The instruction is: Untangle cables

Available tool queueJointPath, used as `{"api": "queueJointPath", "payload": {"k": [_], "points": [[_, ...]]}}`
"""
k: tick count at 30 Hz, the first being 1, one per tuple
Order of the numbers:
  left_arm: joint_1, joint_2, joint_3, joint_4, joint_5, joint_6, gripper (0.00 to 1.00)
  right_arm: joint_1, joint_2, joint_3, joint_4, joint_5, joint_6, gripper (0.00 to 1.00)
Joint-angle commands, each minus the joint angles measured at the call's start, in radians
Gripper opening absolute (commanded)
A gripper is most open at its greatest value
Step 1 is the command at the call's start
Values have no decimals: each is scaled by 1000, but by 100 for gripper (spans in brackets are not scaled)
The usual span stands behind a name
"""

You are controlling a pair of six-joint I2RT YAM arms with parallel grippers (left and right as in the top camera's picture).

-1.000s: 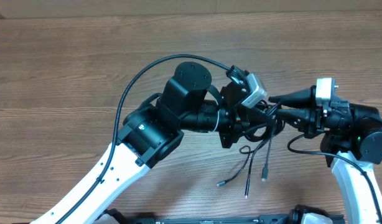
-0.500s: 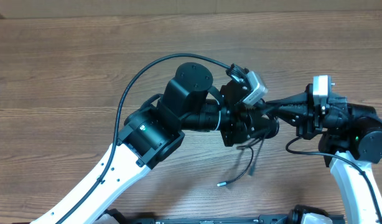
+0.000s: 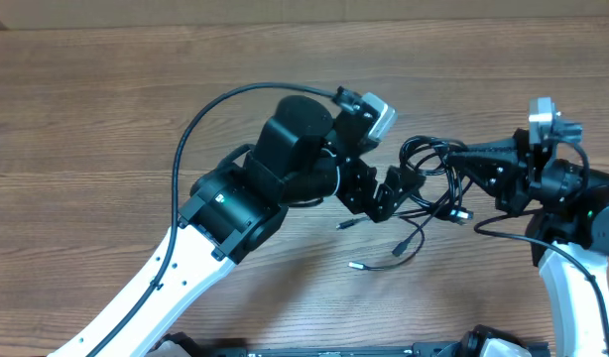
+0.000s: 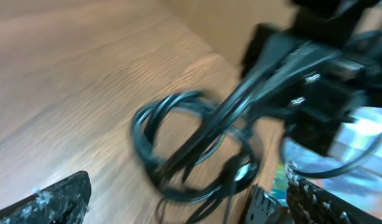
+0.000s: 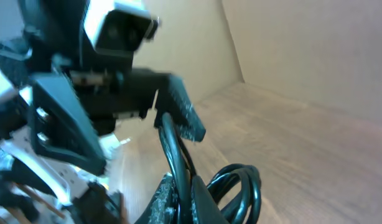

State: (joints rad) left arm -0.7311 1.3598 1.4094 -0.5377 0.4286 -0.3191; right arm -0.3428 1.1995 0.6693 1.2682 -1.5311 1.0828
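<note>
A brown wood-grain table (image 3: 106,119) fills the overhead view

Left hand (image 3: 392,188) gapes wide; right hand (image 3: 461,162) is pinched closed.

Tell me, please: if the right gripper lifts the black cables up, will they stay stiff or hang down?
Probably floppy: the cables curl in loose loops and their plug ends trail over the table. Likely light, since the right gripper alone pinches them. Crossing loops may snag when pulled.
</note>
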Motion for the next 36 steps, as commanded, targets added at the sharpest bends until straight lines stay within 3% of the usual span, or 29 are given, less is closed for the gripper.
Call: {"api": "queueJointPath", "payload": {"k": [1, 18, 31, 36], "points": [[5, -2, 19, -64, -150, -101, 100, -7, -12, 9, -15, -37, 93, 4], [-30, 52, 18, -51, -11, -101, 100, -5, -12, 9, -9, 89, 323, 4], [-55, 117, 18, 58, -15, -108, 99, -5, -12, 9, 10, 103, 362, 4], [-55, 150, 18, 67, -51, -108, 100, -5, -12, 9, 39, 134, 444, 4]]}}
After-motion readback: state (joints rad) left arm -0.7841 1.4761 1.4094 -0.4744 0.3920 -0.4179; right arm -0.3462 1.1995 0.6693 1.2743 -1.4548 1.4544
